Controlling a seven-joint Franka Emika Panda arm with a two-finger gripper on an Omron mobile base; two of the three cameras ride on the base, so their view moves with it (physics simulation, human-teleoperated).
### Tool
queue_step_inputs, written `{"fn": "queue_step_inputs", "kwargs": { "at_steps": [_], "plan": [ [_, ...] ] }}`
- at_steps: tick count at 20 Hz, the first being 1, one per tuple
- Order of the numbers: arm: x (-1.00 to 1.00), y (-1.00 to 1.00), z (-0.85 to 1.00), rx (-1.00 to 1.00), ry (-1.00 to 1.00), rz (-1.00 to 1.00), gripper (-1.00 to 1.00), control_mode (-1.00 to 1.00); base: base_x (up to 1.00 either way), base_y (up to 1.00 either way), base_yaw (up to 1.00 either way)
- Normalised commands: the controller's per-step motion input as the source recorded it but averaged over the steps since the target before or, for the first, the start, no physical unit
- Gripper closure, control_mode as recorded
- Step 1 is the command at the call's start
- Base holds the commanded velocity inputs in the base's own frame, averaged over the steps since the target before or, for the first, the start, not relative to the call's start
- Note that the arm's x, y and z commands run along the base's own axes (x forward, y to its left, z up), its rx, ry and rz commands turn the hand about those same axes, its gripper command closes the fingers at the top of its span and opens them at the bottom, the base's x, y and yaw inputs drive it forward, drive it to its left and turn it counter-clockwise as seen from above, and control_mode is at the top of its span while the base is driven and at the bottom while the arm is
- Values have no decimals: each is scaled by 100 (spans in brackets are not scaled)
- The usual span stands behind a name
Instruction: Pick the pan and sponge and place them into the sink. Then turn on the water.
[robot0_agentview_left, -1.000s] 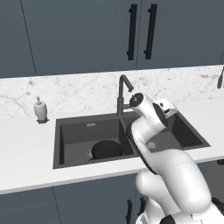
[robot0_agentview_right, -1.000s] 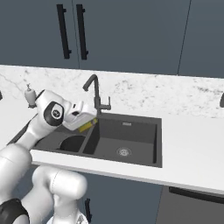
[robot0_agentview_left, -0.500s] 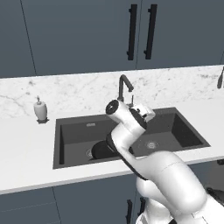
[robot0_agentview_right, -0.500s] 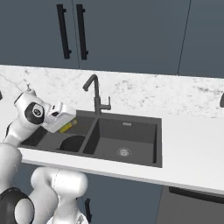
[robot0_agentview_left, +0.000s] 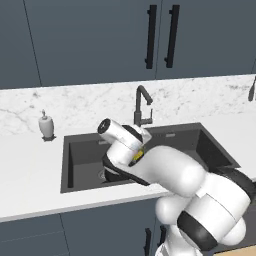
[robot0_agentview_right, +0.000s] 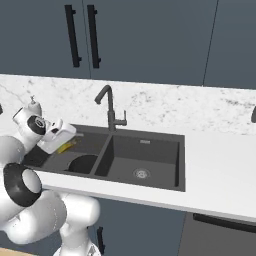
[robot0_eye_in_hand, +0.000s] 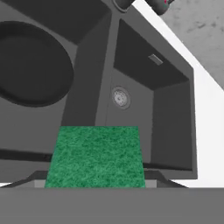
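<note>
pan (robot0_eye_in_hand: 33, 70) on left basin floor, right basin of sink (robot0_eye_in_hand: 173, 109) open, faucet (robot0_agentview_right: 107, 107) rising behind divider

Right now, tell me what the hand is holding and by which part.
The hand holds the sponge, over the sink; where its fingers clamp it is hidden.

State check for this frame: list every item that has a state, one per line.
pan: lying in the sink's left basin
sponge: held by the tool, above the sink
tool: shut on the sponge
sink: right basin bare
faucet: no water flowing
cabinet doors: closed
</note>
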Motion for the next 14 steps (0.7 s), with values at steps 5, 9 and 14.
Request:
{"fn": "queue_step_inputs", "kwargs": {
  "at_steps": [5, 9, 14],
  "plan": [
    [82, 43, -40, 0, 30, 0, 100, -100, 0, 0, 0],
    [79, 10, -62, 0, 28, 0, 100, -100, 0, 0, 0],
    [78, 2, -78, 0, 29, 0, 100, -100, 0, 0, 0]
  ]
}}
